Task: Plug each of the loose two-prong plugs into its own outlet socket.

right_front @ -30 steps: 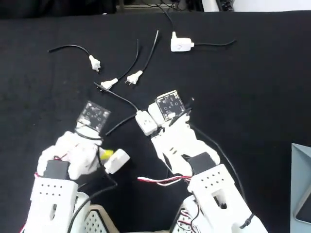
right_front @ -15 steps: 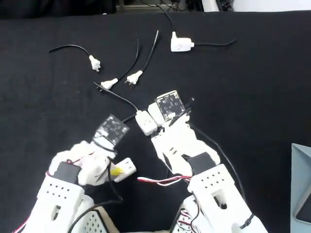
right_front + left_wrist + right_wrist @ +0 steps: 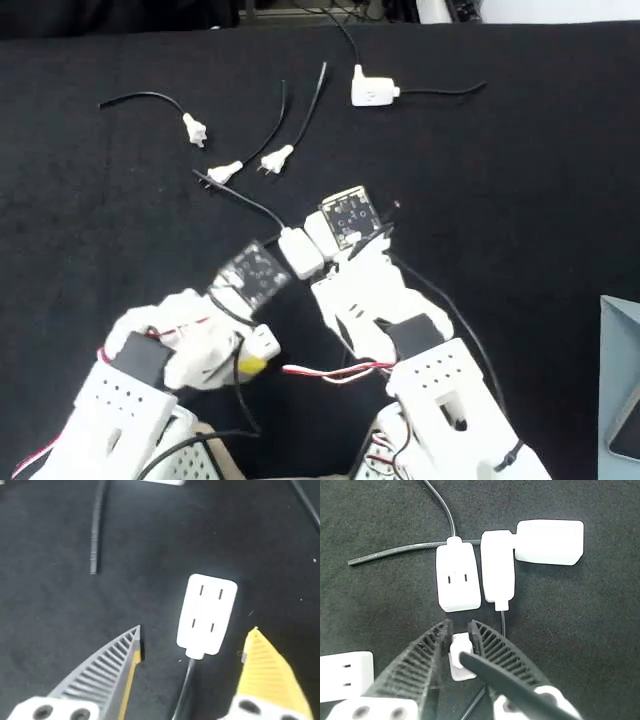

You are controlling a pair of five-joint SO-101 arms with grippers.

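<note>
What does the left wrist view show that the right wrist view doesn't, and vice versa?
Left wrist only: the open left pincer over a four-slot outlet, and a loose cable end. Right wrist only: the right pincer shut on a small plug, with a two-slot outlet and two joined white blocks ahead. Both: the black table; a slotted outlet at the right wrist view's edge may be that same four-slot one.

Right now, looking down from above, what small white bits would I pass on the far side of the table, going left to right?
Plug on a curved cord → second plug → third plug → white socket block.
</note>
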